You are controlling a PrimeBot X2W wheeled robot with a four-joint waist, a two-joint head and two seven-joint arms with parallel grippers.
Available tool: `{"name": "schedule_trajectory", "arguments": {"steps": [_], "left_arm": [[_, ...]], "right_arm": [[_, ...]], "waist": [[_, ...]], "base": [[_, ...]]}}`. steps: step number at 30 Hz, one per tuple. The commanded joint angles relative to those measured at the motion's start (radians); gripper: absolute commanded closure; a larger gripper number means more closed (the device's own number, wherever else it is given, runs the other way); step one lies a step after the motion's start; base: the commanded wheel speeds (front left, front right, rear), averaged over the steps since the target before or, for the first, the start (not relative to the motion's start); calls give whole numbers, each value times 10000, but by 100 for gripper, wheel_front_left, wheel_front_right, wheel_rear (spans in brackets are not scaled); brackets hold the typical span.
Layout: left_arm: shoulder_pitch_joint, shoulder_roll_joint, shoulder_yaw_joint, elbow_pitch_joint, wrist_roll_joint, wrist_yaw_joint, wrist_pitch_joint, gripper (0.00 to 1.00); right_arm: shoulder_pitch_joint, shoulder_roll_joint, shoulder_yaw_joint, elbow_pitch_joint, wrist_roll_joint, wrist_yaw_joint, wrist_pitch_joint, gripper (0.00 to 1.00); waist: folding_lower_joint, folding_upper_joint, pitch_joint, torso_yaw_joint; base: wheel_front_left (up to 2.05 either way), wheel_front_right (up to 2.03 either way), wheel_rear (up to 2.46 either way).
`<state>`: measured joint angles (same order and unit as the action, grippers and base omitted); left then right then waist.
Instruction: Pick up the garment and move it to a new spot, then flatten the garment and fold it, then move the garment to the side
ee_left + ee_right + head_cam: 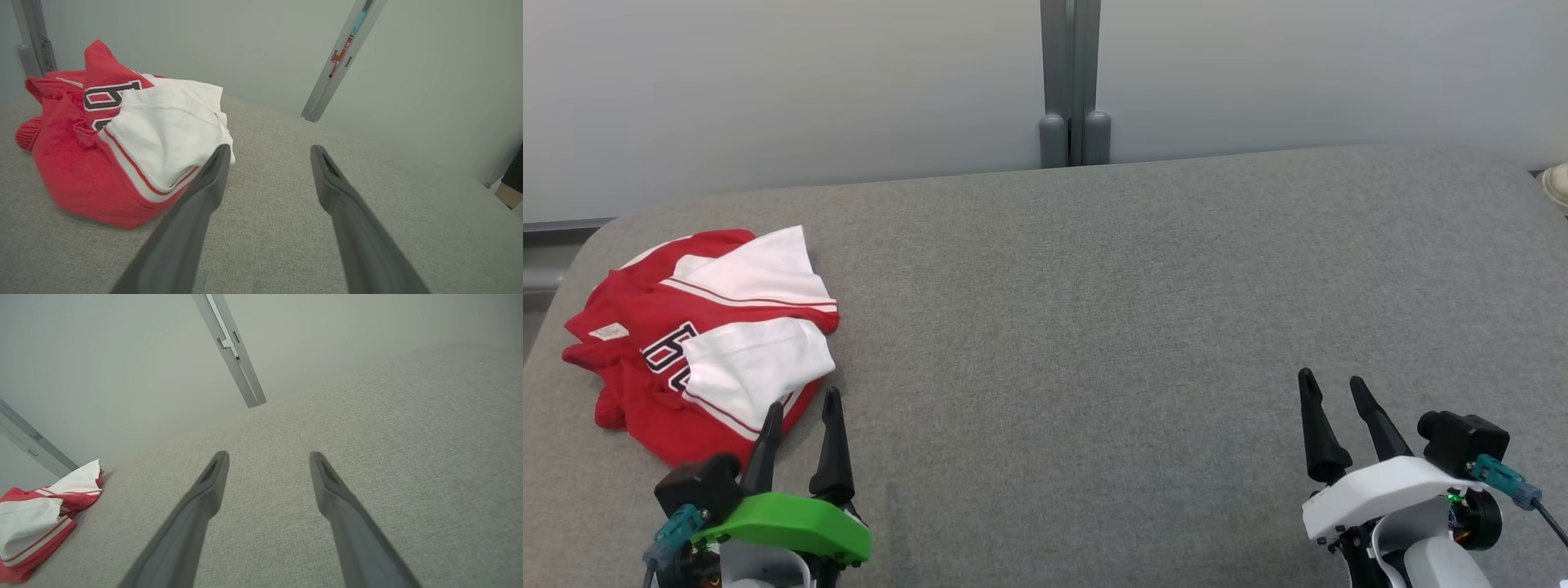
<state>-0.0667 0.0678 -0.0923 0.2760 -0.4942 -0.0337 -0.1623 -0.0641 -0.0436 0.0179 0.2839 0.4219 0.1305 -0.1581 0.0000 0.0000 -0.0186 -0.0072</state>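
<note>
A crumpled red and white garment with black lettering lies bunched at the left end of the grey table. My left gripper stands open just at the garment's near right edge, with nothing between its fingers. In the left wrist view the garment sits left of the open left gripper, whose left finger overlaps the white hem. My right gripper is open far to the right over bare table. In the right wrist view the garment lies at the lower left, away from the open right gripper.
A grey post rises behind the table's far edge against a pale wall. A pale object sits past the table's far right corner. Part of a person shows at the right edge of the left wrist view.
</note>
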Motion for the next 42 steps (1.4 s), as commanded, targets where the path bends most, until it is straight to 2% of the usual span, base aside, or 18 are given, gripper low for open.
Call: {"name": "schedule_trajectory", "arguments": {"steps": [1,18,42], "left_arm": [[-150,14,15,-26,226,29,-99,0],[-144,-92,96,219,1363,-28,-475,0],[-70,-168,155,421,2370,-141,-946,0]], "right_arm": [[-145,-55,50,-26,-259,2,-84,0],[-221,-70,219,214,-1524,3,-450,0],[-204,-84,442,479,-2446,4,-934,0]], "waist": [[0,0,-8,-6],[0,0,-89,-50],[0,0,-144,-64]], "base": [[0,0,0],[0,0,0],[0,0,0]]}}
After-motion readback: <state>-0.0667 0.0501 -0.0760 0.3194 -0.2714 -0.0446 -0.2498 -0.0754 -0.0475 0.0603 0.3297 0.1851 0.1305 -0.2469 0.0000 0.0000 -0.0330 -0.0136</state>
